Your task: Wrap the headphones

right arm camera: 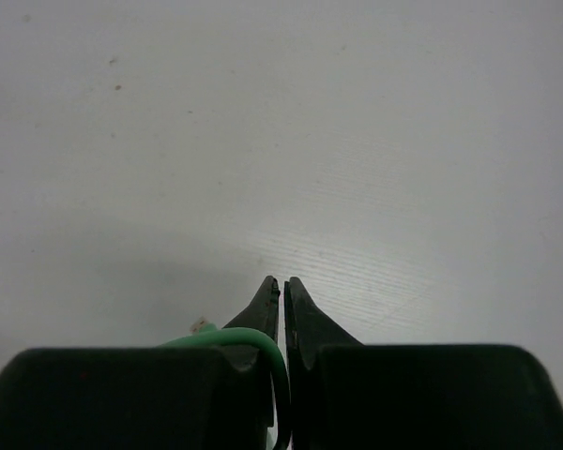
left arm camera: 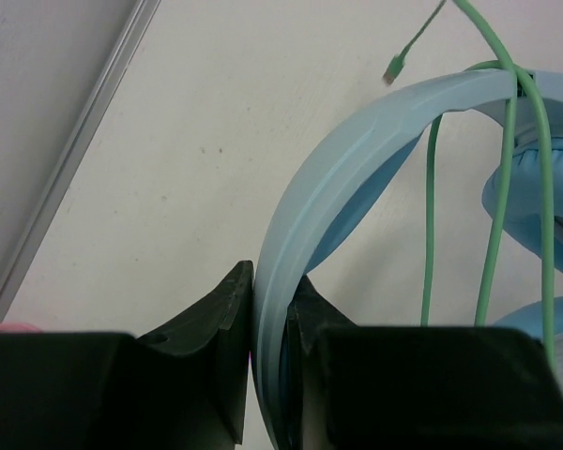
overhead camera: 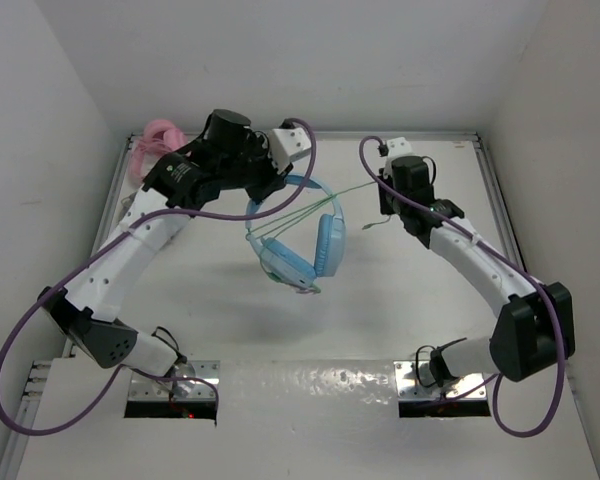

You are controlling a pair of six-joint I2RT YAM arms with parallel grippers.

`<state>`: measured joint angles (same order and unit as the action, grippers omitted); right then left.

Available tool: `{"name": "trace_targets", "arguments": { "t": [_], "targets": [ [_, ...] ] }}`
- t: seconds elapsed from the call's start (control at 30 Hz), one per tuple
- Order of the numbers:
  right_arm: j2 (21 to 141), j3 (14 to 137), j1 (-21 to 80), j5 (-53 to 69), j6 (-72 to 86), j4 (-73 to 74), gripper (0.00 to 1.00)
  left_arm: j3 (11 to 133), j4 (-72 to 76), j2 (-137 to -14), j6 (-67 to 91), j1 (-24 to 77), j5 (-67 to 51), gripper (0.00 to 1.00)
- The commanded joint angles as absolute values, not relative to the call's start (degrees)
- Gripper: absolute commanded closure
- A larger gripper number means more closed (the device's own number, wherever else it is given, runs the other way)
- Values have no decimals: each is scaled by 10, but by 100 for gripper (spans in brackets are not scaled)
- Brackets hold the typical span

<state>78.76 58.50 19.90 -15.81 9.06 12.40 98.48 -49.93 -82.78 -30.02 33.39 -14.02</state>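
1. In the top view, the left gripper (overhead camera: pixel 283 183) is clamping the blue headband of the light blue over-ear headphones with padded oval ear cups (overhead camera: pixel 302 248). The cups are hanging below and nearward of its jaws, and they appear to be lifted off the white table (overhead camera: pixel 380 310).
2. The thin pale green cable (overhead camera: pixel 348 190) is running in several strands from the headphones across to the right gripper (overhead camera: pixel 384 192). That gripper is hovering well apart from the left one. A loose end of cable is dangling just beneath its jaws.
3. A pink set of headphones (overhead camera: pixel 161 136) is lying at the far corner, behind the left gripper and away from its jaws.
4. In the left wrist view, the left gripper (left arm camera: pixel 267 286) is closing its two black fingers (left arm camera: pixel 227 309) tightly on the pale blue headband (left arm camera: pixel 357 141), one on each side. The band is arching up and away to the right of the jaws. A padded blue ear cup (left arm camera: pixel 537 202) is sitting beyond, on the right.
5. Green cable strands (left arm camera: pixel 430 216) are draping over the band and hanging down right of the jaws. The small plug (left arm camera: pixel 391 70) is dangling ahead of them.
6. In the right wrist view, the right gripper (right arm camera: pixel 282 287) is pinching its jaws together with the tips almost touching. The green cable (right arm camera: pixel 263 345) is looping in from the left finger and passing down between the jaws near their base. Bare white table (right arm camera: pixel 263 131) is lying ahead of the tips.
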Motion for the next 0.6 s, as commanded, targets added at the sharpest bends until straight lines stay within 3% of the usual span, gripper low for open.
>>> {"name": "trace_targets", "arguments": {
  "t": [0.0, 0.07, 0.17, 0.33, 0.57],
  "targets": [
    [814, 573, 187, -98, 112, 83, 96, 1052, -491, -796, -252, 331, -253, 100],
    [813, 514, 219, -60, 133, 15, 87, 1070, -486, -801, -222, 332, -278, 100],
    [806, 465, 246, -44, 148, -97, 84, 1094, -483, -809, -185, 331, -294, 100],
    [802, 393, 275, -14, 211, -246, 90, 1143, -483, -815, -145, 331, -266, 100],
    [808, 359, 293, -5, 250, -321, 75, 1153, -487, -813, -124, 331, -269, 100]
  ]
}}
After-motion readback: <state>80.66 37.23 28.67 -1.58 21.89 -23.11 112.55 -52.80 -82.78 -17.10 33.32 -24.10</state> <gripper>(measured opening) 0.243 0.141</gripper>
